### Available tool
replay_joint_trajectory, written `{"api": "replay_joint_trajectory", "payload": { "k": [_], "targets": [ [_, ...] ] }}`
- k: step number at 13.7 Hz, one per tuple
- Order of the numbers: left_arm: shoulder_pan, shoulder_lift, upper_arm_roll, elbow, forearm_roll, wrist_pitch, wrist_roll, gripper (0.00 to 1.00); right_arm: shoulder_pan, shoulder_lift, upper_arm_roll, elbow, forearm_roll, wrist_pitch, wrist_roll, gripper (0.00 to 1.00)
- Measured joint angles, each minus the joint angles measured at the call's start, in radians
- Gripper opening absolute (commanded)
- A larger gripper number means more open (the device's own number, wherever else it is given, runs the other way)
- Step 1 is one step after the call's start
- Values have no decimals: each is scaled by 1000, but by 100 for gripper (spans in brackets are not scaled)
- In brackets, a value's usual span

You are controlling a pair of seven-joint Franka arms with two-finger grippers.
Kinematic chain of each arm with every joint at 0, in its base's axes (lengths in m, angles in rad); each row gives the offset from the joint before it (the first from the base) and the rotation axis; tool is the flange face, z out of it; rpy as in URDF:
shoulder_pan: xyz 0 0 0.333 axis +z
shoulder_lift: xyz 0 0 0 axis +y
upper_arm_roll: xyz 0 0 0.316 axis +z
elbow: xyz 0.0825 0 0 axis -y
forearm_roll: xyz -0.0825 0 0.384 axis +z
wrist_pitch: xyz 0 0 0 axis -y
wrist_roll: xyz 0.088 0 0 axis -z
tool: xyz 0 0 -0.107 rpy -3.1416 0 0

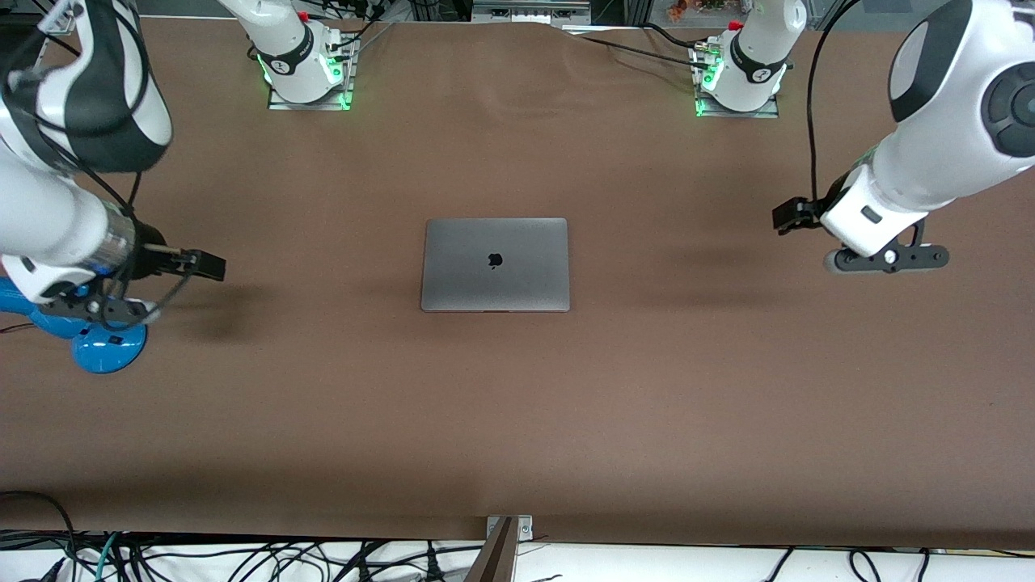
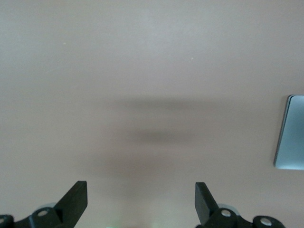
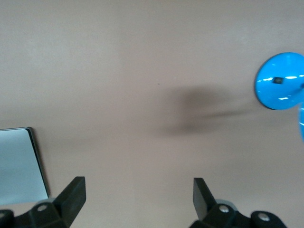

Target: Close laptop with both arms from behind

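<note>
Laptop [image 1: 495, 264] lies shut and flat mid-table [image 1: 517, 420], logo up, nothing touching it. Left gripper [image 2: 141, 202] hangs wide open over bare table toward the left arm's end. Right gripper [image 3: 139, 199] hangs wide open toward the right arm's end, near a blue round-based object [image 1: 107, 343].

A robotics lab: bolted arm bases [image 1: 307, 69], cables [image 1: 242, 558].

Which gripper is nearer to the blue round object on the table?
The right gripper: it hangs near the blue round object, jaws open. The left gripper is over bare table toward the left arm's end, jaws open.
</note>
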Motion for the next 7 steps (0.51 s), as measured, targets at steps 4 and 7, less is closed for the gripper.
{"api": "replay_joint_trajectory", "payload": {
  "k": [4,7],
  "targets": [
    [-92,-104,207,-96,-35,2,139,100,4,-138,-48,-38,13,-28,-108,100],
    [-110,-149,274,-122,-38,2,205,100,14,-206,-81,-43,44,-41,-114,100]
  ]
}}
